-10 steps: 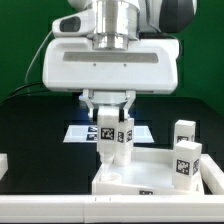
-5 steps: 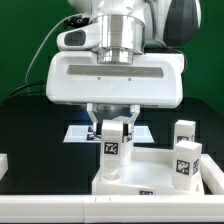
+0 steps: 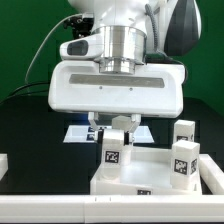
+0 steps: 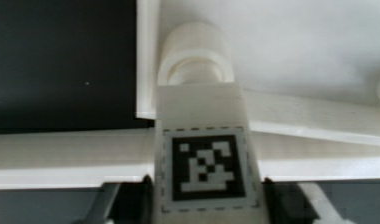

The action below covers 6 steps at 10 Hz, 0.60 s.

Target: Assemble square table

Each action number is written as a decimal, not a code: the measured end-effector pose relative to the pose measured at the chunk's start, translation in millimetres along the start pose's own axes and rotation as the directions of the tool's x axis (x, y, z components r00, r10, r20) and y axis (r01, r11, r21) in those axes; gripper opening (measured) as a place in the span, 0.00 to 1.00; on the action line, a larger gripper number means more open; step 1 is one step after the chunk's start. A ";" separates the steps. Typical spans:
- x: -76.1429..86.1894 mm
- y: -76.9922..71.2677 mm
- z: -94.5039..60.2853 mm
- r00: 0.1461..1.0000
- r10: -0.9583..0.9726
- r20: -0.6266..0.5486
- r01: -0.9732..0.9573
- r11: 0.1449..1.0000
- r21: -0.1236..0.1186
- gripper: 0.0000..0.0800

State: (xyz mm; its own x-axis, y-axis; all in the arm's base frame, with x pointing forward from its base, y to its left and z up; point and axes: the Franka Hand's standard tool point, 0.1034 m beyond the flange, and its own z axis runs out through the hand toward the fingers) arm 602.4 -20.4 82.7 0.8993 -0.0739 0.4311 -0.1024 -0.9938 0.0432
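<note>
item: gripper, fingers clamped on a tagged peg leg (upright, at a corner of the square tabletop). two further legs stand on the exterior view's right. handling advice: keep the leg plumb over its hole, turning without side pressure.

A white peg leg carries a black-and-white square tag. The tabletop is plain white, resting on a black table.

We see the white tabletop lying flat, with one tagged leg upright at its corner. Two more tagged legs stand upright at the exterior view's right.
</note>
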 end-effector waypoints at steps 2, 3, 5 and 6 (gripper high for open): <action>-0.1 0.3 0.0 1.000 -0.001 -0.004 0.001 1.000 -0.002 0.47; -0.2 0.3 0.0 1.000 -0.001 -0.004 0.001 1.000 -0.002 0.47; -0.2 0.3 0.0 1.000 -0.001 -0.004 0.001 1.000 -0.002 0.70; -0.2 0.3 0.0 1.000 -0.001 -0.004 0.001 1.000 -0.002 0.79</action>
State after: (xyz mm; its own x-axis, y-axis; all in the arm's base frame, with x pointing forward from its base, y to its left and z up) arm 602.2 -20.7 82.7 0.8977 -0.0723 0.4347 -0.1019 -0.9938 0.0451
